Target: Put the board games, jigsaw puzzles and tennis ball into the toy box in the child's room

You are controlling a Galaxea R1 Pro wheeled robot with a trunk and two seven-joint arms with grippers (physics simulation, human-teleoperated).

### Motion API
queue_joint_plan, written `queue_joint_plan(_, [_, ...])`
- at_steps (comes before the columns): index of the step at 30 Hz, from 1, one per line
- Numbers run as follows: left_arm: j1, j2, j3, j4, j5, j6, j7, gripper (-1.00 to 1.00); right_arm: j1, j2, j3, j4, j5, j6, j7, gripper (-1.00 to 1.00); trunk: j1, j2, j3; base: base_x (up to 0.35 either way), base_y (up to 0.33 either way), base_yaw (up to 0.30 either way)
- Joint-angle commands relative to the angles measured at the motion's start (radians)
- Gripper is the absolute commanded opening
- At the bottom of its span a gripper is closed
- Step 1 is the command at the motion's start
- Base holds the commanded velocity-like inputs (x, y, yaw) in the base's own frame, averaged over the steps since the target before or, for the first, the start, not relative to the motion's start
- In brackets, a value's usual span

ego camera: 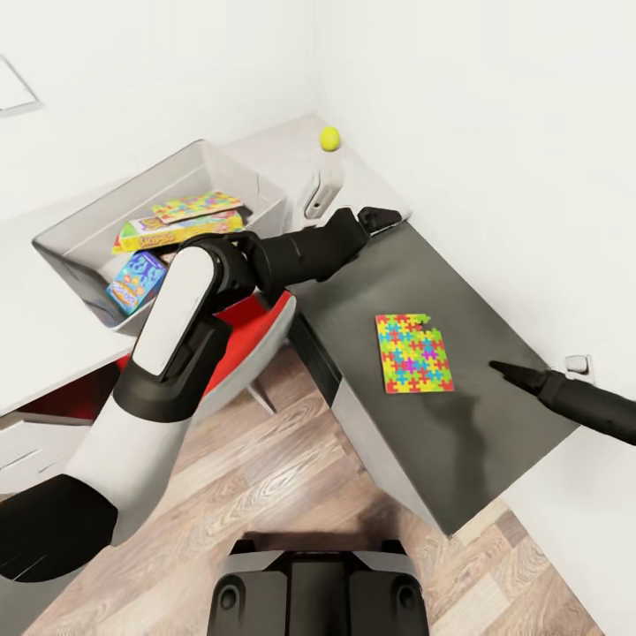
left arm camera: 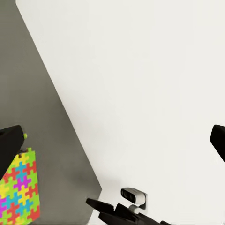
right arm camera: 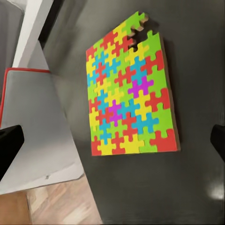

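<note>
The toy box (ego camera: 71, 231) stands on the light grey part of the table (ego camera: 35, 344) and holds several flat colourful toys: a blue board game (ego camera: 137, 279), a yellow-red board game (ego camera: 177, 232) and one jigsaw puzzle (ego camera: 196, 206) on top. The other jigsaw puzzle (ego camera: 413, 352) (right arm camera: 129, 93) (left arm camera: 18, 187) lies flat on the dark section. The tennis ball (ego camera: 329, 138) rests at the far corner. My left gripper (ego camera: 382, 217) (left arm camera: 114, 140) hovers open over the desk's corner joint. My right gripper (ego camera: 511, 372) (right arm camera: 114, 143) is open, just right of the puzzle.
A red-seated chair (ego camera: 252, 331) sits tucked under the table between the two sections. A white object (ego camera: 322, 190) stands near the ball. A wall socket (ego camera: 577, 363) (left arm camera: 133, 195) is behind my right arm. Wood floor (ego camera: 336, 477) lies in front.
</note>
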Motion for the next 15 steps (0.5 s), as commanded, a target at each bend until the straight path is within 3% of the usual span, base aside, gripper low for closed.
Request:
queue_joint_plan(1, [0.0,0.002,0.001,-0.001,0.011,0.0,0.011,1.0,0.002,0.005,-0.001,0.0,0.01,0.004,0.01,1.0,0.0,-0.002,-0.001,-0.302,0.0,-0.009])
queue_joint_plan(15, [-0.032,0.008,0.001,0.035,0.018,0.052,0.011,1.0,0.077,0.039,-0.002,0.001,0.018,-0.004,0.009,1.0,0.0,-0.002,-0.001,-0.326,0.003,-0.01])
